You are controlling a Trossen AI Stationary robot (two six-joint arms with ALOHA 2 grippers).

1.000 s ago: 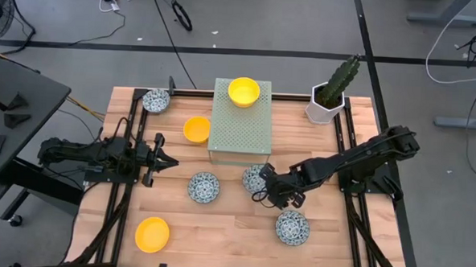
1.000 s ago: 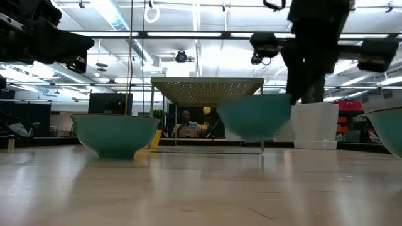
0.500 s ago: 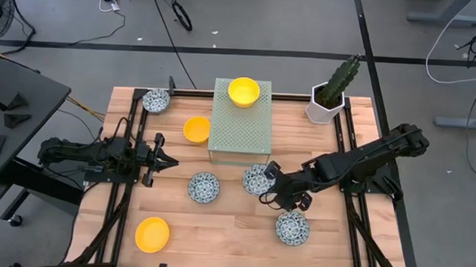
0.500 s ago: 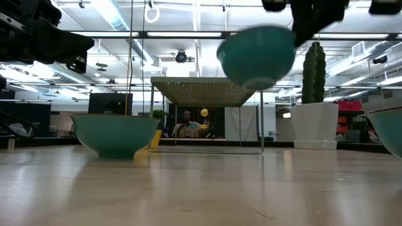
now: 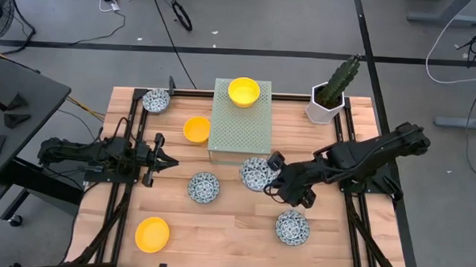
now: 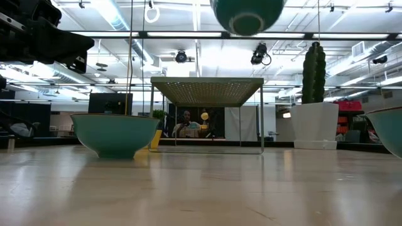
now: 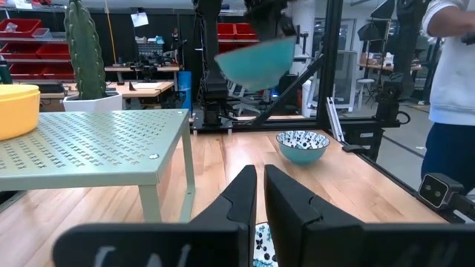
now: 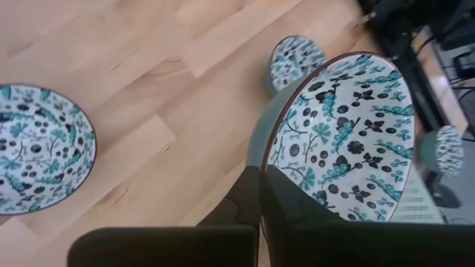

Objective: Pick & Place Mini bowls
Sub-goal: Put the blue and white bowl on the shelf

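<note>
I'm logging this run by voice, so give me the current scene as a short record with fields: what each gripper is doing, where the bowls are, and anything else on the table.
right gripper: shut on patterned bowl, lifted off the table beside the green perforated stand
left gripper: shut, empty, waiting at the table's left side
yellow bowls: one on the stand, two on the table
other patterned bowls on table: three
also present: cactus pot, back right corner

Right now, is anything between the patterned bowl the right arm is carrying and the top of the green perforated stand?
Nothing visible blocks it. The right gripper holds the blue-patterned white bowl in the air just off the pale green perforated metal stand; a yellow bowl sits at the stand's far end, the near part bare.
</note>
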